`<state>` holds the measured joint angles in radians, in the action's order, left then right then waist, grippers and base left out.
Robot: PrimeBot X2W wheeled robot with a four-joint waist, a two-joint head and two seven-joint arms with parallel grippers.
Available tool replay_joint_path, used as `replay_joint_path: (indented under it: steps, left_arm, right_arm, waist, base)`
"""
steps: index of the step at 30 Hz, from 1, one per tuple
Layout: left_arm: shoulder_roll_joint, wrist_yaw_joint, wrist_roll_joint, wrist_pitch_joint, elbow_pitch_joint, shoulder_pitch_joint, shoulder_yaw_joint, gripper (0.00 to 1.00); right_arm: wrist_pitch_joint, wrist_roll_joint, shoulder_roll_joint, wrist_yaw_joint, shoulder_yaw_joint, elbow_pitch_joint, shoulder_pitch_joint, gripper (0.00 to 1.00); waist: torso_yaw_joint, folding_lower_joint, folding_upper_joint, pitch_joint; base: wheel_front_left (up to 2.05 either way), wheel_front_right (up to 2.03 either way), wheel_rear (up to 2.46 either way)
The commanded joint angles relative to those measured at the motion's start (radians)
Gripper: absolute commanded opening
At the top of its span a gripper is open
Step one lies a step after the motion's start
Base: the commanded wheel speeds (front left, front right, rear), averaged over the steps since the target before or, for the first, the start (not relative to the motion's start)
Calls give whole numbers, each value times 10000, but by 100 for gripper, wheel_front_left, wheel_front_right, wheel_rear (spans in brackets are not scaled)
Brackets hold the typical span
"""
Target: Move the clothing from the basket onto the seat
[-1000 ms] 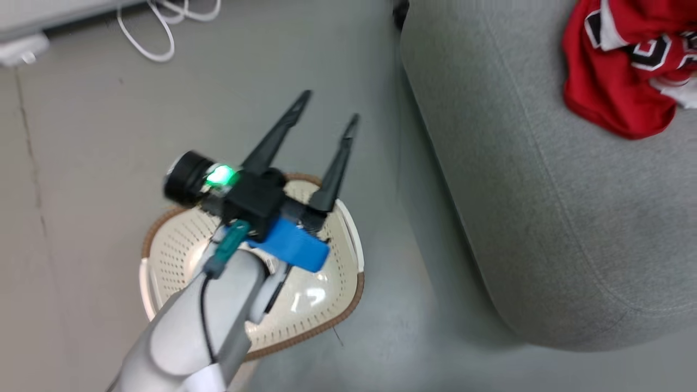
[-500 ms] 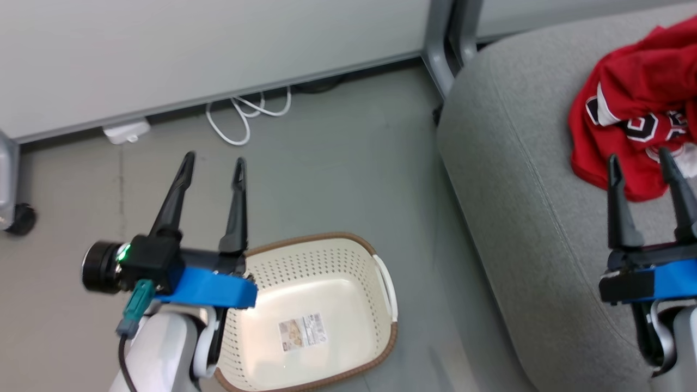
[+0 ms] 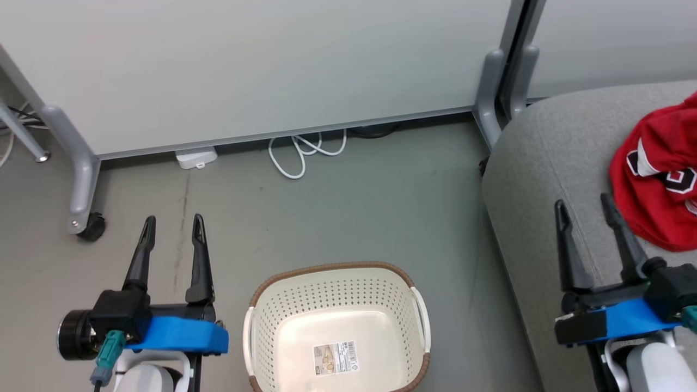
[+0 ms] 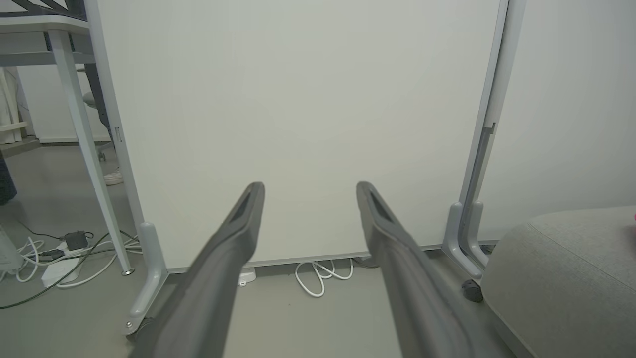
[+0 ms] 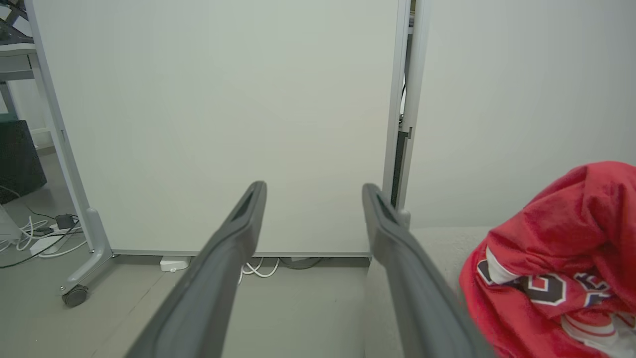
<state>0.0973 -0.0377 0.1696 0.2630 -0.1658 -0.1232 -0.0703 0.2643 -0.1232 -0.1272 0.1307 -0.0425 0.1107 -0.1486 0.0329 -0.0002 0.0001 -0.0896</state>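
Clothing, a crumpled red jersey with black-and-white lettering [image 3: 653, 185], lies in the head view on the large light-grey fabric seat [image 3: 544, 179] at the right. It is well apart from the small cream perforated plastic basket with a brown woven rim [image 3: 332, 267], which stands on the grey floor [image 3: 381, 190] with a paper label [image 3: 336, 357] on its bottom. The left gripper [image 3: 173, 220] hangs left of the basket. The right gripper [image 3: 582, 201] hangs over the seat beside the clothing. Both have their fingers spread and grasp nothing.

In the left wrist view, the released fingers [image 4: 238, 233] frame a pale partition panel [image 4: 298, 99], with a coiled white cable [image 4: 323, 276] on the floor below it.

In the right wrist view, the clothing sits on the seat just right of the spread fingers [image 5: 392, 238].
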Motion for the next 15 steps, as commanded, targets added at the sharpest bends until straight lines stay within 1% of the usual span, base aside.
replay_joint_path:
  steps: [1, 6, 15]
  left_arm:
    - [-81, -118, -122, 26, -71, 180, 156, 100]
    - [-259, -380, -335, 25, -284, 467, 403, 100]
    - [-411, -668, -511, 25, -664, 705, 644, 100]
  right_arm:
    - [-1, -61, 92, 1, 60, 94, 220, 100]
    - [-1, -37, 270, 1, 159, 534, 386, 100]
    - [-1, 105, 476, 1, 172, 1217, 658, 100]
  waist:
    - [154, 2, -1, 131]
    - [334, 2, -1, 321]
    - [482, 2, -1, 504]
  base:
    - [0, 0, 0]
    - [0, 0, 0]
    - [0, 0, 0]
